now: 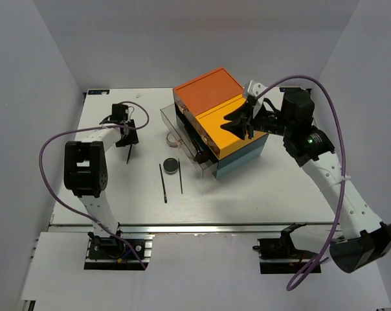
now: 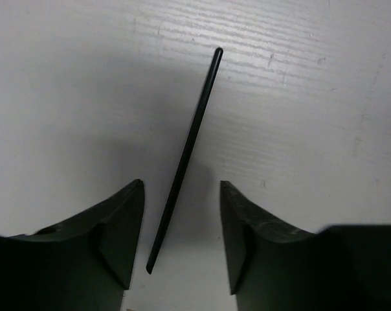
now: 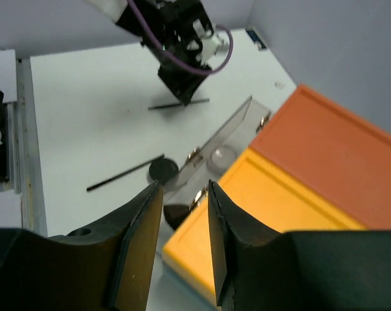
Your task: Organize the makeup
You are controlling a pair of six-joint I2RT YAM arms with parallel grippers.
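**Left claw straddles a stick, right claw over the box**

Nearest me on the table [image 1: 279,188] I count a thin black stick [image 1: 163,183] and a second stick [image 1: 180,178] beside it. One round black compact [image 1: 171,166] sits just beyond. A third stick [image 2: 189,142] lies between my left gripper's [image 2: 181,186] spread fingers, untouched. One pale jar [image 1: 173,138] sits in the clear drawer [image 1: 168,120], hard to make out. My right gripper [image 3: 182,191] is slightly apart and empty, over the drawer box [image 1: 228,123]. The other drawers' insides are hidden.

Black compact [image 1: 172,165], thin black sticks [image 1: 163,183] lying flat
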